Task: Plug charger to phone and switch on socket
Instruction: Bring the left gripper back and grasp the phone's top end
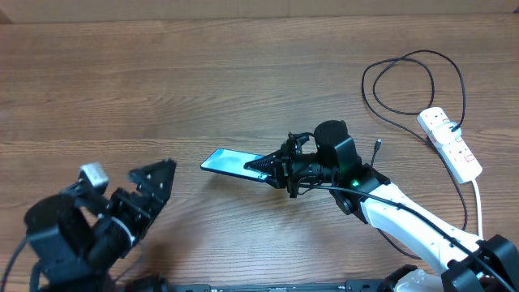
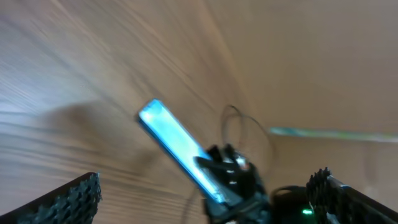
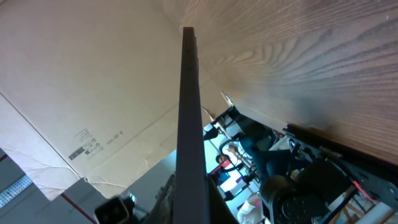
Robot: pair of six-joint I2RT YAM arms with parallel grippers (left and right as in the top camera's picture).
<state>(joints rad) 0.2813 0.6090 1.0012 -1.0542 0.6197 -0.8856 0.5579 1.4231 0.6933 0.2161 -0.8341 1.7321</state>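
The right claw (image 1: pixel 266 166) is clenching on the phone (image 1: pixel 227 162), gripping it by the end facing 3 o'clock while the free end is pointing toward 9 o'clock. The phone is held just left of the centre of the table (image 1: pixel 243 73), with its lit blue screen tilting up. In the right wrist view the phone (image 3: pixel 188 124) is showing edge-on as a dark bar running away from the camera. The free end is clear of the table.

The left claw (image 1: pixel 150 188) is standing released, jaws spread wide, at 8 o'clock from the phone and apart from it. In the left wrist view its ridged fingers (image 2: pixel 71 198) are framing the phone (image 2: pixel 174 143) without touching it.

The socket (image 1: pixel 451 143) is lying at the 3 o'clock edge of the table. The charger (image 1: pixel 426 52) is looping on the table at 2 o'clock, reaching the socket.
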